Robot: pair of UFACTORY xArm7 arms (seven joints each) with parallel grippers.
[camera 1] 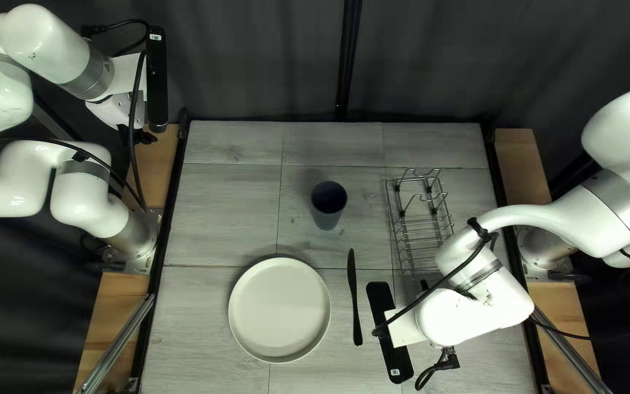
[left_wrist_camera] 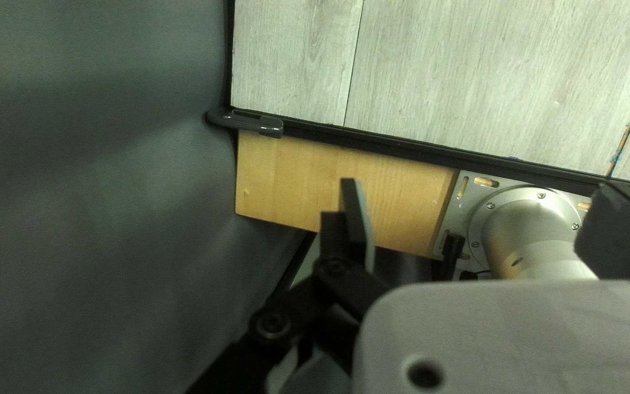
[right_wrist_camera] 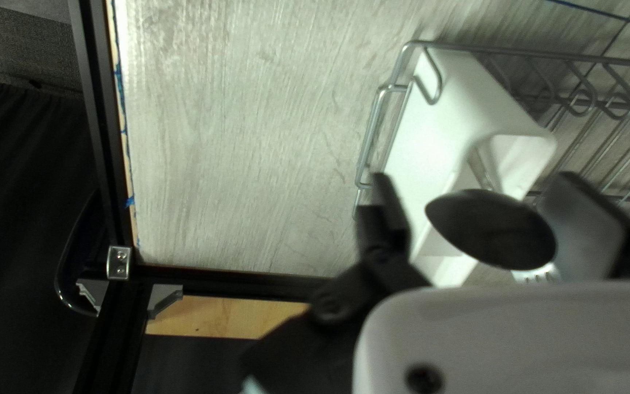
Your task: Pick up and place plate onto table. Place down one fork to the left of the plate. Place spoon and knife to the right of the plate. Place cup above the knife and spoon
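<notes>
- Take the surface (camera 1: pixel 213 211) as the setting ground, reaching from under the right end effector (right_wrist_camera: pixel 479 195) past the plate (camera 1: pixel 279 309), with the left end effector (left_wrist_camera: pixel 479 191) hanging off its edge.
- Read the left end effector as spread wide and empty, probably parked aside to leave the work to the right one.
- Read the right end effector as closed on the white holder, with the spoon (right_wrist_camera: pixel 490 228) between its fingers but not gripped, standing in the holder.
- Note the wire rack (right_wrist_camera: pixel 519 51) under and beside the right end effector, likely there to brace the white holder (right_wrist_camera: pixel 432 146).
- Find the plate flat, across from the right end effector beyond the knife (camera 1: pixel 355 299), apparently serving as reference for the cutlery.
- See the holder in the right end effector's grip, probably used to present cutlery for grasping.
- Spot the cup (camera 1: pixel 327 211) upright, farther toward the far edge than the right end effector, seemingly set above the knife's place.
- Place the knife between plate and right end effector, along the plate's right side as asked.
- Judge the spoon next for lifting, bowl upward within easy reach.
- Make out fork (right_wrist_camera: pixel 537 276) tines close by the right end effector, partly hidden, still to go left of the plate.
</notes>
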